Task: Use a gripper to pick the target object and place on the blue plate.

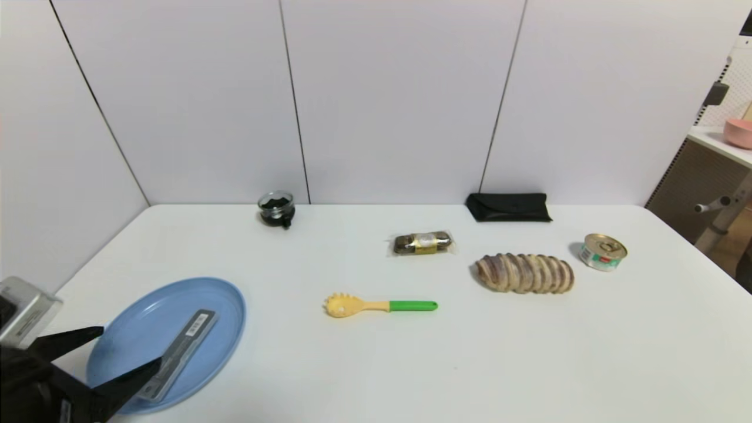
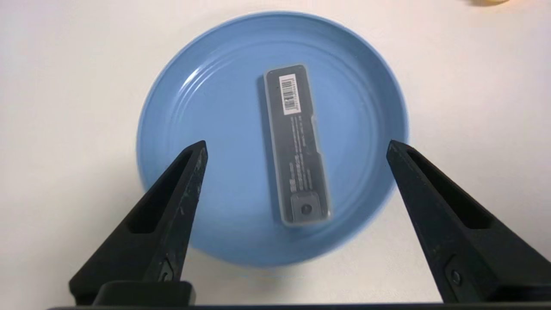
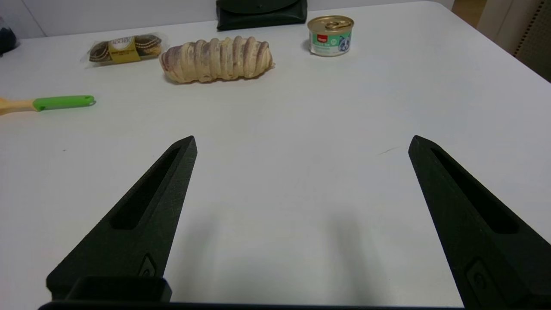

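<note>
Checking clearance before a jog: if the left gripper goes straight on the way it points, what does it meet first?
Most likely the grey case lying in the blue plate. The left gripper is open above them, pointing down at the plate, with the case between its fingers. How far above is unclear.

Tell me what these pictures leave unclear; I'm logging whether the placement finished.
- Grey case: head view, near end hidden behind the open left gripper.
- Blue plate: head view, near rim hidden by that gripper.
- Right gripper: open; absent from the head view.
- Case's small print: left wrist view, unreadable.

A lab test bay: white table [image 1: 411, 352], plain panel walls [image 1: 399, 100].
</note>
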`<state>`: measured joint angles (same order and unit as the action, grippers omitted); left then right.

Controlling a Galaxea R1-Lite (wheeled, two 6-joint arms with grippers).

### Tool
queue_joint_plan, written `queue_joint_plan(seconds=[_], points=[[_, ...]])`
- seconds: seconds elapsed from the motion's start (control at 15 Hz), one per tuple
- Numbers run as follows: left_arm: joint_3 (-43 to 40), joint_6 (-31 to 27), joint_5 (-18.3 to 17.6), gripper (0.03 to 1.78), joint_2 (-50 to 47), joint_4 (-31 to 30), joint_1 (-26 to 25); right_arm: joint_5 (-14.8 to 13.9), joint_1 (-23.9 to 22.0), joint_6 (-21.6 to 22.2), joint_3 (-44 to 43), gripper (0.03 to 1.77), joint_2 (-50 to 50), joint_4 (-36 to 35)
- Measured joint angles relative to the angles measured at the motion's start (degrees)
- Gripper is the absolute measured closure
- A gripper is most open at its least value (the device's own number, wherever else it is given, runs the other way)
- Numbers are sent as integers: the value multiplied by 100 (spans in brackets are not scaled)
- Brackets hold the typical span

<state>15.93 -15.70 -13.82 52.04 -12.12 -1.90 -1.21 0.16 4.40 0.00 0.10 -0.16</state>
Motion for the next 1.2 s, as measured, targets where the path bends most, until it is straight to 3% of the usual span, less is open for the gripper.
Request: queue_joint_plan(seconds=[0.4, 0.6, 0.73, 1.07, 1.2], points=[[-1164, 477, 95, 19, -3090, 126, 52, 0, 0, 2, 0, 10, 0, 0], [-1473, 669, 757, 17, -4406, 722, 113, -2, 0, 2, 0, 10, 0, 2], [-1563, 752, 1146, 15, -4852, 1202, 139, -2, 0, 2, 0, 10, 0, 0], [-1591, 1499, 1336, 14, -5180, 1212, 149, 0, 0, 4, 0, 10, 0, 0], [-1593, 1535, 1375, 13, -5199, 1207, 149, 0, 0, 0, 0, 10, 0, 2]])
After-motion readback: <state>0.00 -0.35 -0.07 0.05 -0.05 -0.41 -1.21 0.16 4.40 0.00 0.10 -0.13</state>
